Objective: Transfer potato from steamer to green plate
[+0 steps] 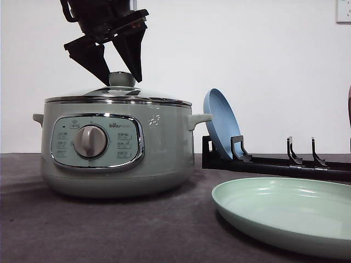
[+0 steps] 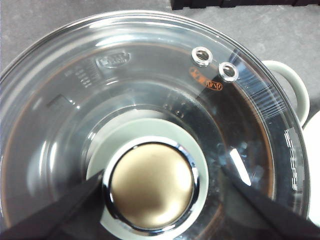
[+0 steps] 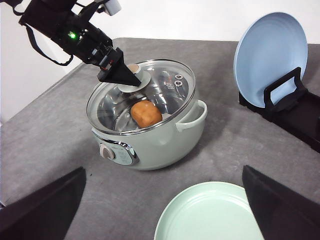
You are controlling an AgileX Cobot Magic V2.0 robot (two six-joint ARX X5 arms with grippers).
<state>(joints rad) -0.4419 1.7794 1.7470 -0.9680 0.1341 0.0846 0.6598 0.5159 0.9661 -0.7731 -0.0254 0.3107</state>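
A plain white wall (image 1: 263, 60) stood behind the table, evenly lit and bare apart from a pale switch plate (image 1: 344, 11) at its upper right corner in the front view. The tabletop (image 1: 109, 230) was covered in a dark grey, felt-like matte surface that ran back to meet the wall. Soft shadows lay on the grey cover. In the right wrist view the wall (image 3: 200, 17) appeared beyond the table's far edge.

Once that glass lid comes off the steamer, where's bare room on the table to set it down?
Bare grey table on the steamer's side away from the rack, and in front between steamer and green plate. The other side is crowded: dish rack holding the blue plate. Left claw brackets the lid knob.
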